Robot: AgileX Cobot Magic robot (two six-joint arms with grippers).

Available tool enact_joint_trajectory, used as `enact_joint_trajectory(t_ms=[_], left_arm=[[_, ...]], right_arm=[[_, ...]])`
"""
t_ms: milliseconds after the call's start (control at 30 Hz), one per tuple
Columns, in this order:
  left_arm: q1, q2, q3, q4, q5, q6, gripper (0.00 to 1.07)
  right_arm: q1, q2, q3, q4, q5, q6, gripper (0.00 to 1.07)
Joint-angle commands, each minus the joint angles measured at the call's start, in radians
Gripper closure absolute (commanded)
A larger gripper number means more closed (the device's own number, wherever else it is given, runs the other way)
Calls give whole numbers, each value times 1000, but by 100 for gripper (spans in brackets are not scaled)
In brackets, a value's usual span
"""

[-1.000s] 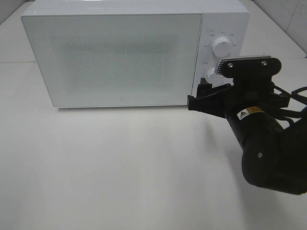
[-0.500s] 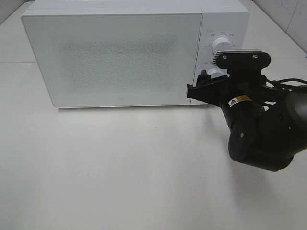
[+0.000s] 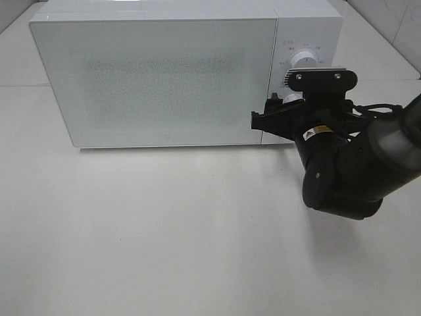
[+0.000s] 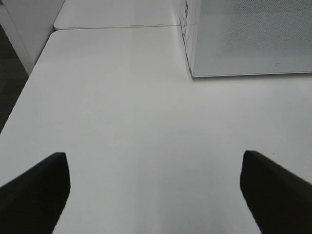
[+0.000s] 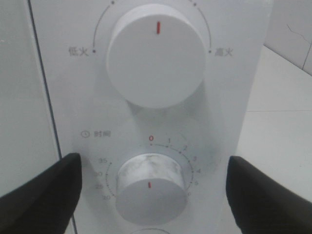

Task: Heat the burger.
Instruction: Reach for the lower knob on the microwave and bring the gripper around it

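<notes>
The burger is nowhere in view, presumably inside the shut microwave (image 3: 158, 79), and we hold our right gripper (image 5: 153, 190) wide open and empty, lined up on the timer knob (image 5: 148, 187), which it must next pinch and turn; our left gripper (image 4: 156, 190) hangs open, empty

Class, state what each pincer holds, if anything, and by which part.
Nothing is held. The left pincer stands open over the table; the right pincer stands open on either side of the lower knob, not touching it.

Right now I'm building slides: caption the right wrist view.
Open right gripper faces the timer dial beneath the power knob on the microwave.
</notes>
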Motion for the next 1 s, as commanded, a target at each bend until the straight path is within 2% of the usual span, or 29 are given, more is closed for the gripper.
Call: enact_joint_trajectory(t_ms=[33,567,700,867,900,967,1000], left_arm=[[3,-25,3,-2,-10,0,17],[3,-25,3,-2,-10,0,17],[3,-25,3,-2,-10,0,17],[3,-25,3,-2,-10,0,17],[3,-25,3,-2,-10,0,17],[3,-25,3,-2,-10,0,17],[3,-25,3,-2,-10,0,17]], right_arm=[[-9,23,-31,-30,-66,22,28],[-24,34,-43,-45,-60,38,32],[-24,34,-42,-44,-40,38,36],[-24,34,-42,-44,-34,38,44],[-24,34,-42,-44,-34,38,50],[-24,34,-42,-44,-33,38,53],[-24,34,-42,-44,-28,38,62]])
